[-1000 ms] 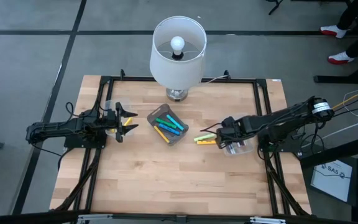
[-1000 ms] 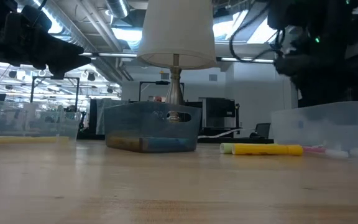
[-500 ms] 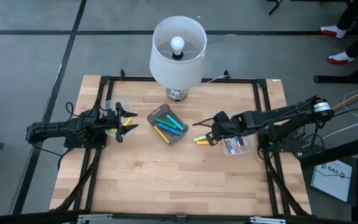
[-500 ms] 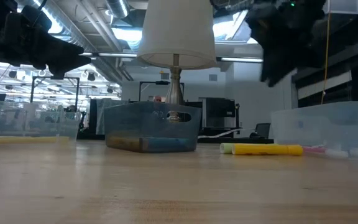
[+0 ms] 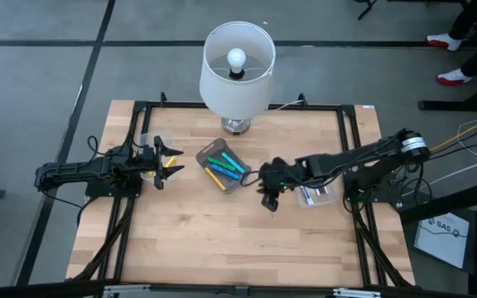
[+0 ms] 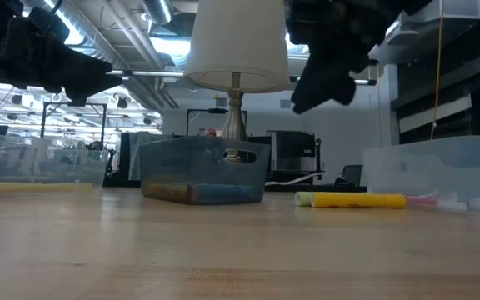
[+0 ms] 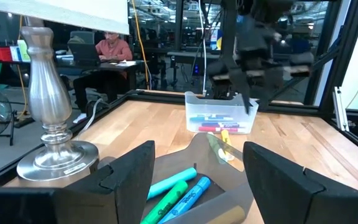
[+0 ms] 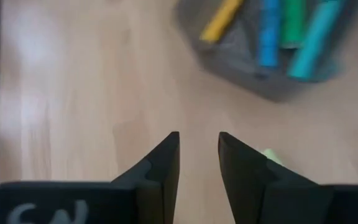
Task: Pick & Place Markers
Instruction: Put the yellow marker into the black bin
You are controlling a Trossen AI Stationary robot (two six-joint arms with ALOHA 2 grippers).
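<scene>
Partway: several green, blue, yellow markers (image 5: 224, 168) in grey tray (image 5: 240, 182) beside right end effector (image 5: 269, 201), fingers apart, empty; yellow marker (image 6: 361, 200) beneath, unpicked.

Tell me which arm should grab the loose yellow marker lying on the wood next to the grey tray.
Right. The right claw hangs open and empty just beside the yellow marker, between the grey tray and the clear bin. The left claw waits open at the table's far left edge, beyond the tray.
</scene>
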